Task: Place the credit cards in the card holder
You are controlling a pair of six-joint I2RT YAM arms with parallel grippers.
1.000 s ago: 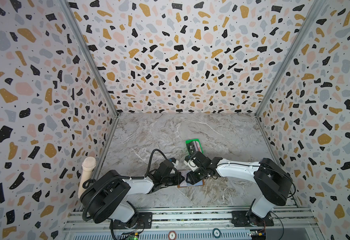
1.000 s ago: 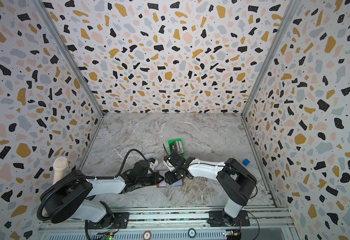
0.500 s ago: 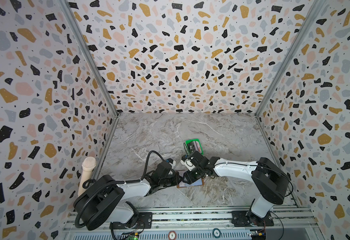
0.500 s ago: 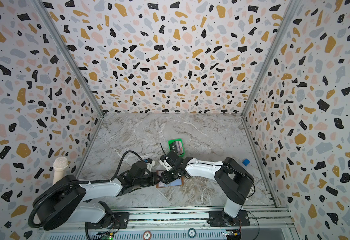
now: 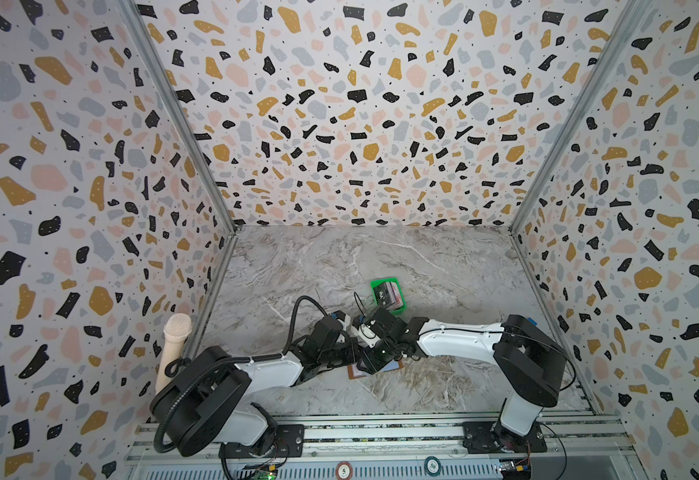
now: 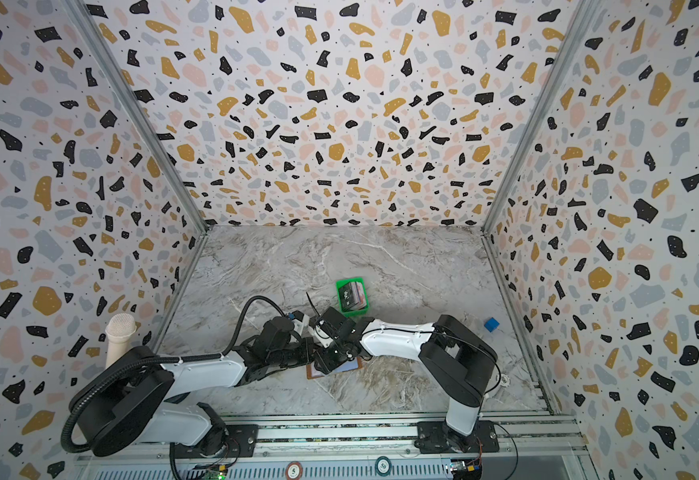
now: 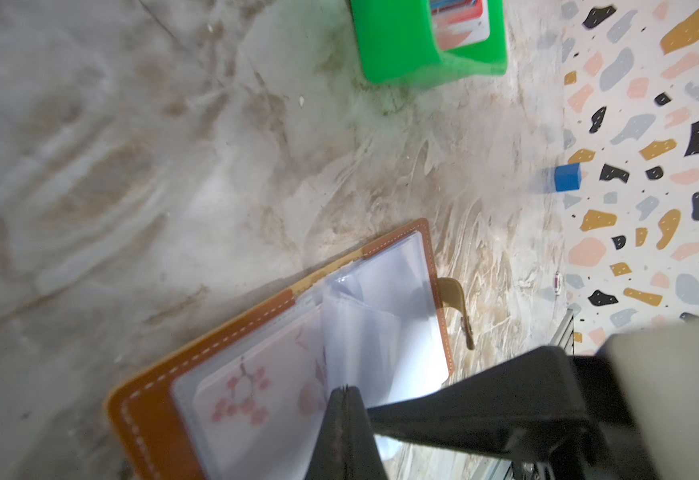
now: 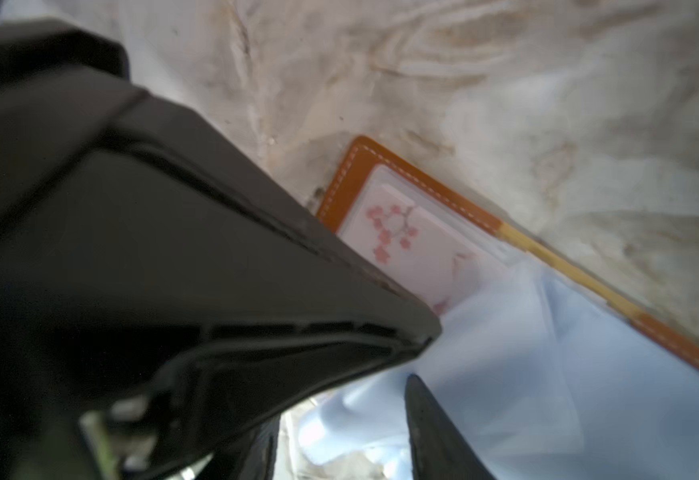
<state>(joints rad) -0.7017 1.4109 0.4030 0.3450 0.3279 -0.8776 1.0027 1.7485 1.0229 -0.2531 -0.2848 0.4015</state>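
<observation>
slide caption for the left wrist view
Left claw shut at the clear sleeves of the open card holder, one blossom-print card sleeved; green tray of credit cards beyond.

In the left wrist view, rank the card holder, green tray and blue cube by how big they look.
1. card holder, closest to the camera
2. green tray, partly cut off by the edge
3. blue cube, far off
Nearness exaggerates the gaps.

This is a robotics lab test cell. Terrazzo-print walls box in a marble-print tabletop on three sides. A left arm and a right arm are bolted to an aluminium rail along the open front, with bare cables and a small circuit board exposed.
</observation>
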